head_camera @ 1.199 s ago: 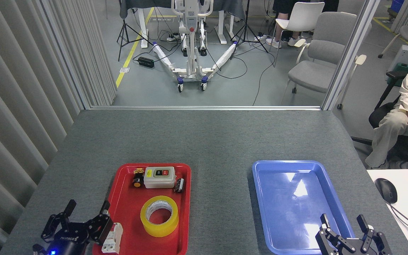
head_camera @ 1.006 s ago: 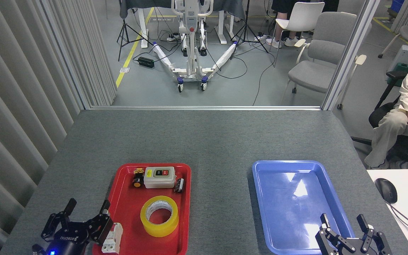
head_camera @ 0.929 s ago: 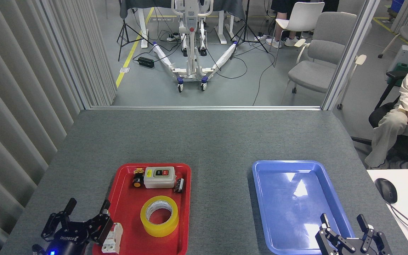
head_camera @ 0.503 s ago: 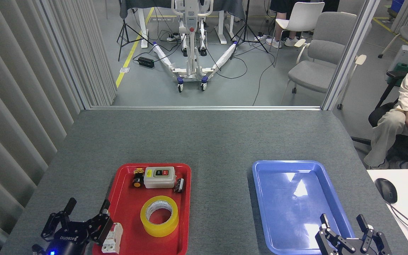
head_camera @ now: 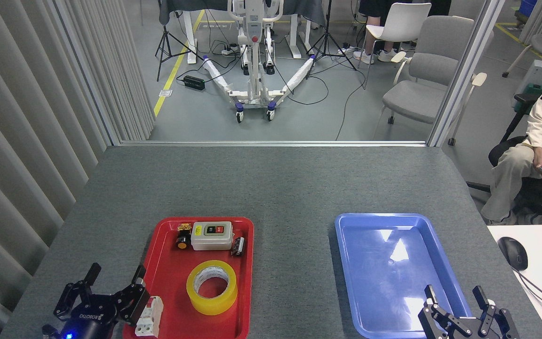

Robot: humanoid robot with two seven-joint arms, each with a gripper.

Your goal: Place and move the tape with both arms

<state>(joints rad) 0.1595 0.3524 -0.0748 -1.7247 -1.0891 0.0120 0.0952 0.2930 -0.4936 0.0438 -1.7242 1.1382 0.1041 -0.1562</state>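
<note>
The tape (head_camera: 211,287), a yellow roll with a white printed core, lies flat in the near half of a red tray (head_camera: 167,268). My left gripper (head_camera: 116,277) stands open at the bottom left, just left of the tray's near corner, with nothing between its fingers. About a hand's width separates it from the tape. At the bottom right my right gripper (head_camera: 454,294) is open too, over the near right corner of the blue tray (head_camera: 346,263), which holds nothing.
The red tray also carries a grey switch box (head_camera: 211,235), a small black and yellow part (head_camera: 183,239), a black part (head_camera: 238,246) and a white connector (head_camera: 149,318) at its near left. A person sits at the right (head_camera: 530,160). A mouse (head_camera: 514,252) lies on a white desk.
Both grippers and the tape are unmoved. Only the seated person at the right has shifted their hands and leg slightly.
</note>
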